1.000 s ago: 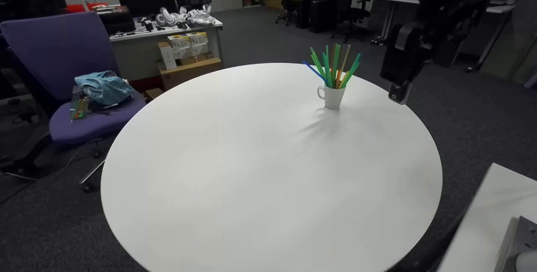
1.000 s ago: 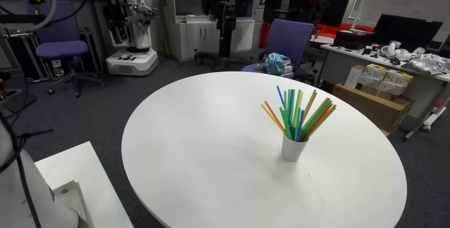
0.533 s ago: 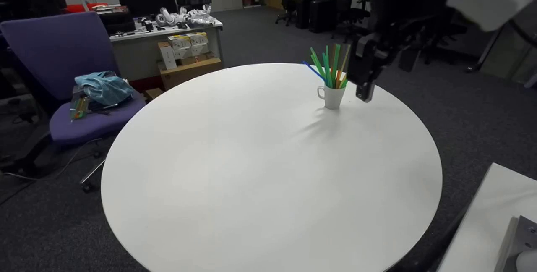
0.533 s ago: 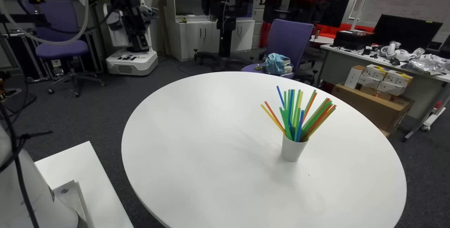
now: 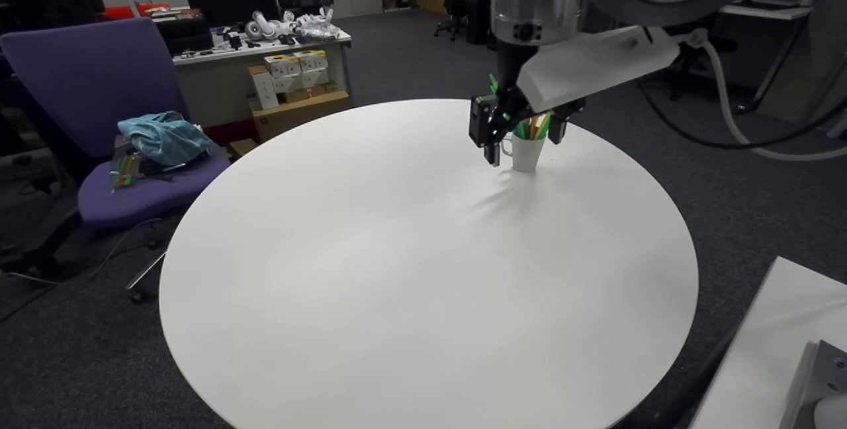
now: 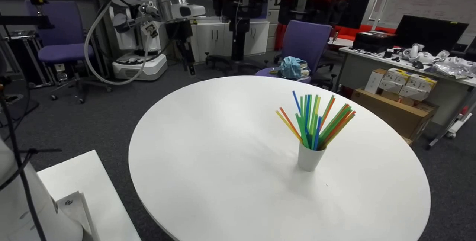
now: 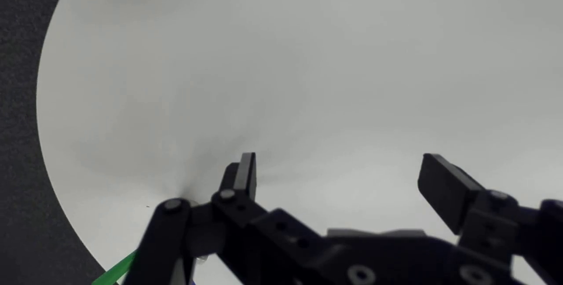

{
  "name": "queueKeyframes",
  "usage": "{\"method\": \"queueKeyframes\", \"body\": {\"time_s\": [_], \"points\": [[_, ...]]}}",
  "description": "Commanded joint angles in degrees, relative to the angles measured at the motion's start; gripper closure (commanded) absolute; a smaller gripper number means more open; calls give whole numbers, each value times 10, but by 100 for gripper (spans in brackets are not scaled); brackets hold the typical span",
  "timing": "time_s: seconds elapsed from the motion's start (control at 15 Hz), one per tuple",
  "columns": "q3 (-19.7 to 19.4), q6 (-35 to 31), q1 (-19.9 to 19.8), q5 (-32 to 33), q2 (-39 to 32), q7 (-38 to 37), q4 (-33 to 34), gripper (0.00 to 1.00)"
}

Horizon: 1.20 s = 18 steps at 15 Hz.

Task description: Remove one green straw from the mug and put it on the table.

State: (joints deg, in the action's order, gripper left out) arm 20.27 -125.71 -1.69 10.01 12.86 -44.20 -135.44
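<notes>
Green straws (image 6: 301, 129) bunched with other colours in mug (image 6: 310, 160) on surface (image 6: 208, 151). Gripper (image 7: 338, 170) spread wide, holding nothing. Likely light, flexible, slick; pinch 1 gently near its free top end, clear of neighbours.

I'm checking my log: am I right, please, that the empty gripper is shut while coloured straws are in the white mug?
Not quite: the wrist view shows the empty gripper open, not shut. Coloured straws are indeed in the white mug.
</notes>
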Motion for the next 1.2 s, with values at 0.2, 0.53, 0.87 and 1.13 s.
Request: {"method": "queueKeyframes", "body": {"time_s": [0.2, 0.53, 0.87, 1.13], "points": [[-62, -59, -1, 109, -57, -192, 59, 0], [-112, -40, 12, 109, -61, -225, 63, 0], [-130, -30, 11, 94, -68, -223, 68, 0], [-123, -43, 6, 156, -81, -400, 71, 0]]}}
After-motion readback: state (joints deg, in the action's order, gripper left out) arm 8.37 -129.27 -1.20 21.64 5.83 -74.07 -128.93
